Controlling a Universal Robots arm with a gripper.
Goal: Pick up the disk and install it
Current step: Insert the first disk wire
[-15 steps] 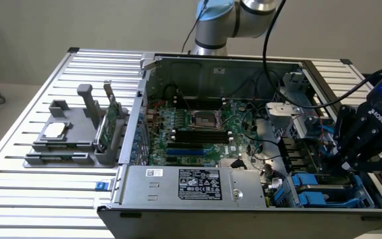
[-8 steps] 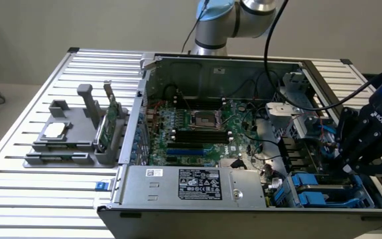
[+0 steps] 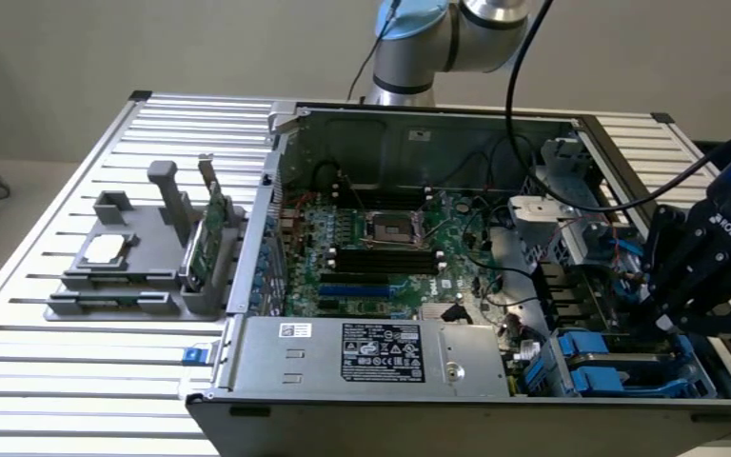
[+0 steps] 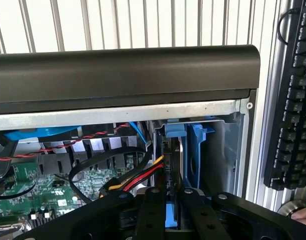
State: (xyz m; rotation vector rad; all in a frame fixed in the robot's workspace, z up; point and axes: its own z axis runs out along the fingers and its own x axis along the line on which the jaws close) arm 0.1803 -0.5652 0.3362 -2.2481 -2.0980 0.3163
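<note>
The flat silver-grey metal disk with blue plastic carrier rails [image 4: 173,165] stands on edge in the blue drive bay [image 3: 620,357] at the corner of the open grey computer case [image 3: 340,367], on the exterior view's right; from the wrist camera it reads as a thin dark slab between blue rails, its narrow edge facing the camera and its long axis running down into the bay, away from the black two-finger gripper [image 4: 173,202]; its label face cannot be seen. The jaws are drawn close together, one finger [image 4: 150,210] on each side of the disk's blue rail, seemingly clamped on it; in the exterior view the gripper [image 3: 665,319] hangs over the bay. Red, yellow and black cables [image 4: 138,177] run just beside the disk, above the green motherboard [image 3: 379,238]; a black keyboard [image 4: 292,100] lies outside the case on the slatted aluminium table [image 3: 61,381].
</note>
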